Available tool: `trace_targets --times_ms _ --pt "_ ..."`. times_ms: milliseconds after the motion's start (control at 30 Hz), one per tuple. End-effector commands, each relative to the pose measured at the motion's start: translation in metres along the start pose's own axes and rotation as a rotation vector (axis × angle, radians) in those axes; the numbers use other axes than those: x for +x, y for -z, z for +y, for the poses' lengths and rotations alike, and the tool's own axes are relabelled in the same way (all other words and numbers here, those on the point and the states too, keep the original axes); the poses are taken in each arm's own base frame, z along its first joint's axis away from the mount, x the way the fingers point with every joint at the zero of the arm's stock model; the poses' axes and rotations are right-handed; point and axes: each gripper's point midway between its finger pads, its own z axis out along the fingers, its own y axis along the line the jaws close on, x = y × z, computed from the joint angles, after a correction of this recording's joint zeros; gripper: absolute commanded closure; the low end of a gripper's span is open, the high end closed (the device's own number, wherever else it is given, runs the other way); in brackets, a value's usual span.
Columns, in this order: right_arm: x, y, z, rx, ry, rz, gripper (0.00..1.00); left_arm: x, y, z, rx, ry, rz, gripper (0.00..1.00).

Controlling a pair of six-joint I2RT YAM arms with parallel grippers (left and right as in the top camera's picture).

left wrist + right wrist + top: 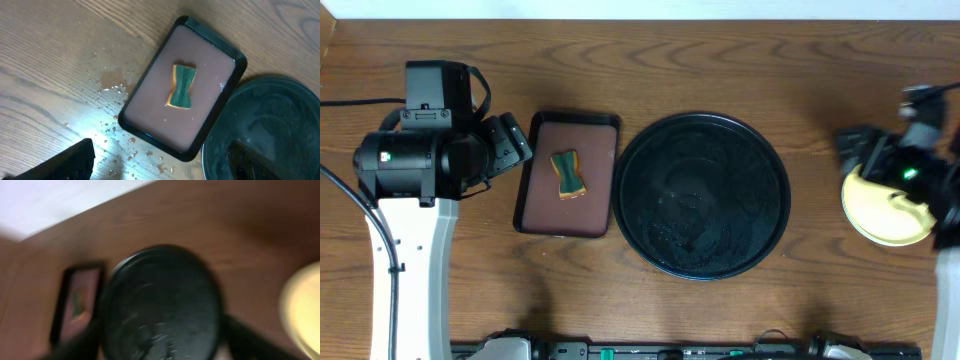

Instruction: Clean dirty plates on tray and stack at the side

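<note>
The round black tray (700,195) sits mid-table, wet and with no plates on it. It also shows in the left wrist view (272,115) and, blurred, in the right wrist view (160,300). A pale yellow plate (882,212) lies on the wood at the far right, partly under my right arm, and shows at the right edge of the right wrist view (305,310). No mint-green plate is visible. My right gripper (855,150) (160,347) is open and empty beside the yellow plate. My left gripper (515,145) (160,165) is open and empty, left of the brown tray.
A small rectangular brown tray (595,210) (150,107) with a black rim holds a green and yellow sponge (567,174) (183,86), left of the black tray. Water droplets and a reddish smear (112,80) lie on the wood beside it.
</note>
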Motion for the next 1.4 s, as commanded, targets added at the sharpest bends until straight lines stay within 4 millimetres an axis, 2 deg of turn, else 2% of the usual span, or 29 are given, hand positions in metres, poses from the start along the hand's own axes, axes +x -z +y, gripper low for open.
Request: trace_targets --times_ms 0,133,200,300,400,500,700,767,833,967,1100,1367 --pt "0.022 0.016 0.067 -0.169 0.212 0.003 0.01 -0.002 0.004 0.001 0.000 -0.002 -0.015 0.15" --pt "0.047 0.031 0.113 -0.291 0.319 0.025 0.01 -0.002 0.004 0.001 0.000 -0.002 -0.015 0.15" --pt "0.058 0.036 0.121 -0.318 0.341 0.047 0.01 -0.002 0.004 0.001 0.000 -0.002 -0.015 0.15" --pt "0.072 0.039 0.117 -0.306 0.339 0.094 0.01 -0.002 0.004 0.001 0.000 -0.002 -0.015 0.14" --pt "0.073 0.042 0.105 -0.241 0.342 0.086 0.01 -0.002 0.004 0.001 0.000 -0.002 -0.015 0.15" --pt "0.075 0.051 0.107 -0.247 0.449 0.049 0.01 -0.002 0.004 0.001 0.000 -0.002 -0.015 0.15" --pt "0.045 0.066 0.111 -0.204 0.686 -0.234 0.01 -0.002 0.004 0.001 0.000 -0.002 -0.015 0.15" --pt "0.047 0.066 0.103 -0.172 0.730 -0.309 0.01 -0.002 0.004 0.001 0.000 -0.002 -0.015 0.15" --pt "0.058 0.064 0.095 -0.163 0.739 -0.344 0.01 -0.002 0.004 0.001 0.000 -0.002 -0.015 0.14" --pt "0.089 0.053 0.064 -0.108 0.723 -0.376 0.01 -0.002 0.004 0.001 0.000 -0.002 -0.015 0.15" --pt "0.119 0.025 0.025 -0.034 0.697 -0.403 0.01 -0.002 0.004 0.001 0.000 -0.002 -0.015 0.14" --pt "0.146 -0.019 -0.011 -0.007 0.711 -0.535 0.01 -0.002 0.004 0.001 0.000 -0.002 -0.015 0.15"
